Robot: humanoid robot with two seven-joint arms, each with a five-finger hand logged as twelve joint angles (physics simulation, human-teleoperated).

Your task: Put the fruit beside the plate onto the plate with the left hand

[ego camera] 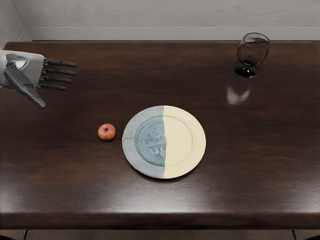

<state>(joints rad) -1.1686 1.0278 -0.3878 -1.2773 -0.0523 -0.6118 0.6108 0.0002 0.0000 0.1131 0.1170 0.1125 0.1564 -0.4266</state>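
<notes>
Firstly, tabletop (260,170): a dark, glossy wooden surface that filled most of the head view and carried everything else.
Plate (175,142): round and shallow, half patterned blue-grey and half cream, lying flat near the middle of the tabletop with nothing on it.
Left hand (30,75): it hovered over the far left corner, well apart from both plate and fruit. Its fingers (60,71) were stretched out straight and side by side toward the right, the thumb hung down, and it held nothing.
Right hand: nowhere to be seen.
Glass (251,54): a clear stemmed glass at the far right, well away from any path between hand and plate.
Apple (106,132): small and red with a paler patch, resting on the tabletop just beside the plate's left rim, with a narrow gap between them. It had not yet been moved.
Apple's handling: probably light, firm and rigid, so a modest squeeze should not have bruised it. Its smooth, round skin looked liable to slip, or to roll if nudged from one side.
Apple's hold: best taken from above, I judged, with thumb and fingers on opposite sides around its widest part, closing evenly so it would not skid toward the plate.
</notes>
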